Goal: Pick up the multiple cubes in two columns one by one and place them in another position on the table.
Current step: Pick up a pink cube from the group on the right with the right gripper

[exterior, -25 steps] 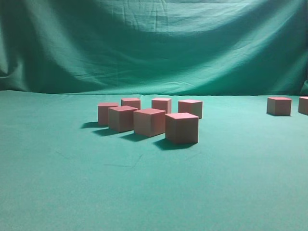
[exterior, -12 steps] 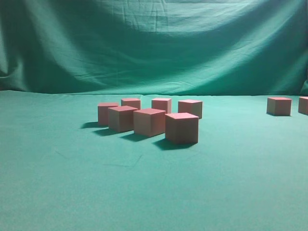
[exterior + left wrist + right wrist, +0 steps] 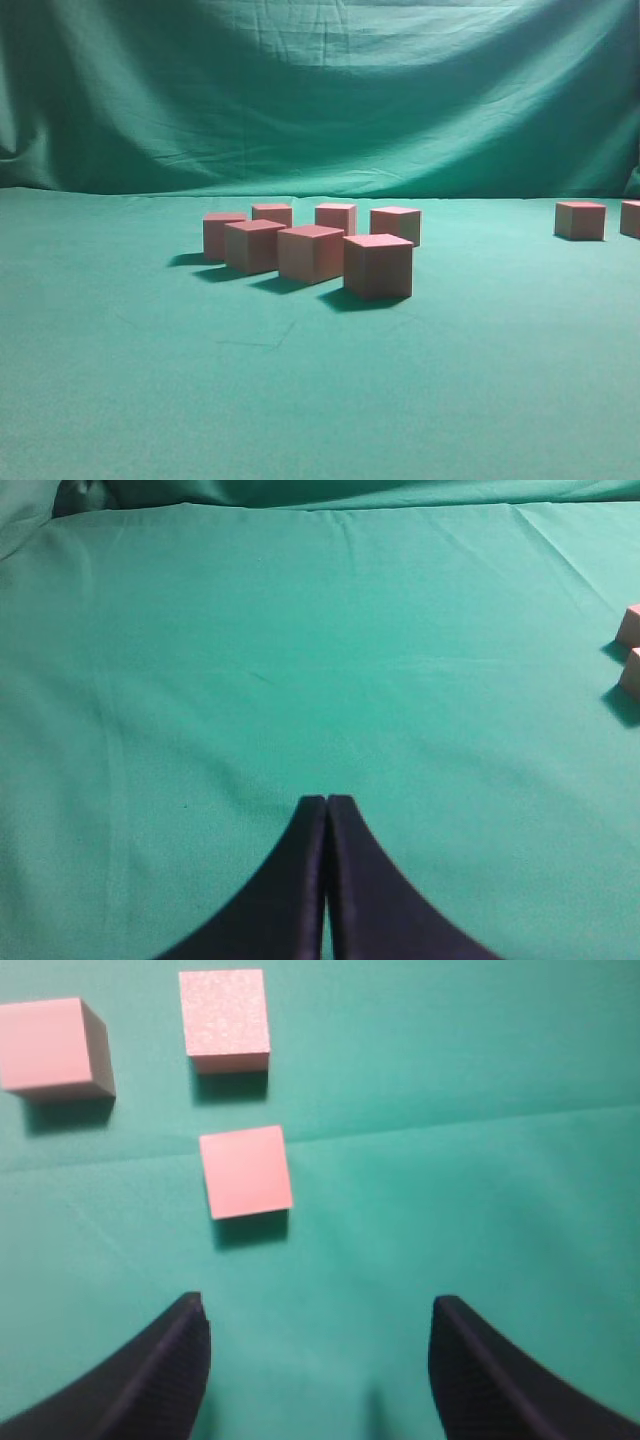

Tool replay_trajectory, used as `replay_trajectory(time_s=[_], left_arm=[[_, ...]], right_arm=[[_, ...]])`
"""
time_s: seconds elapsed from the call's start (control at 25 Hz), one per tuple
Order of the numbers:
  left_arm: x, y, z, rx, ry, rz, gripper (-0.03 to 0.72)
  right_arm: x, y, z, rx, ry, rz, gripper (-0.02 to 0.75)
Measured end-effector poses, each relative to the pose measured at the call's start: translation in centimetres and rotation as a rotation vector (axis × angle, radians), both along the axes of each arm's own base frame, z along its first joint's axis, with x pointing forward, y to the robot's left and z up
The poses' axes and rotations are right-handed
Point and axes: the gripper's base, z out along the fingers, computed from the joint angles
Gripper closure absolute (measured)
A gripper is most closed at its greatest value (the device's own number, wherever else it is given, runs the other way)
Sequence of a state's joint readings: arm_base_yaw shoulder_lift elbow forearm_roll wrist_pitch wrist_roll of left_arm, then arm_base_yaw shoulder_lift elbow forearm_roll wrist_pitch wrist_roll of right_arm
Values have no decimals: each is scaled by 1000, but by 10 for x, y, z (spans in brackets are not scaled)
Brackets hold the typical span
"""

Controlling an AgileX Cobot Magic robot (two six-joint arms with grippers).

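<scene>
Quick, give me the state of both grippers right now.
Left gripper: jaws closed, holding nothing.
Right gripper: jaws open, empty, above the table near the cubes.

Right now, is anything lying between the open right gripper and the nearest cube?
No. In the right wrist view only bare green table separates the right gripper from the nearest cube.

left gripper point(image 3: 326, 802) has its fingers pressed together, right gripper point(image 3: 318, 1325) hangs spread wide, holding nothing

Exterior camera high, slanting down at table point(image 3: 150, 400); wrist cameras look down, close above cloth.
</scene>
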State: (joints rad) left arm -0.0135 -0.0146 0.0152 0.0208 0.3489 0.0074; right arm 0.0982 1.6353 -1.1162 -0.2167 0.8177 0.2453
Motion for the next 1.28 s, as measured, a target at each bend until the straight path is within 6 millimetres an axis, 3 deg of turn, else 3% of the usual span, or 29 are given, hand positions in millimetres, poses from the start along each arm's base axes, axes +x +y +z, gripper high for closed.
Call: replay_trajectory(time_s=[0.24, 0.56, 0.92, 1.12, 1.28], left_arm=[[0, 0, 0, 0, 0, 0, 688], [0, 0, 0, 0, 0, 0, 688], [0, 0, 0, 0, 0, 0, 688], [0, 0, 0, 0, 0, 0, 688], [0, 0, 0, 0, 0, 0, 688]], right_arm=[[15, 3, -30, -4, 32, 49, 268], [40, 7, -46, 3, 13, 88, 268], [49, 9, -67, 18, 25, 88, 268], [50, 9, -67, 21, 17, 89, 470], [50, 10, -67, 22, 15, 88, 462]])
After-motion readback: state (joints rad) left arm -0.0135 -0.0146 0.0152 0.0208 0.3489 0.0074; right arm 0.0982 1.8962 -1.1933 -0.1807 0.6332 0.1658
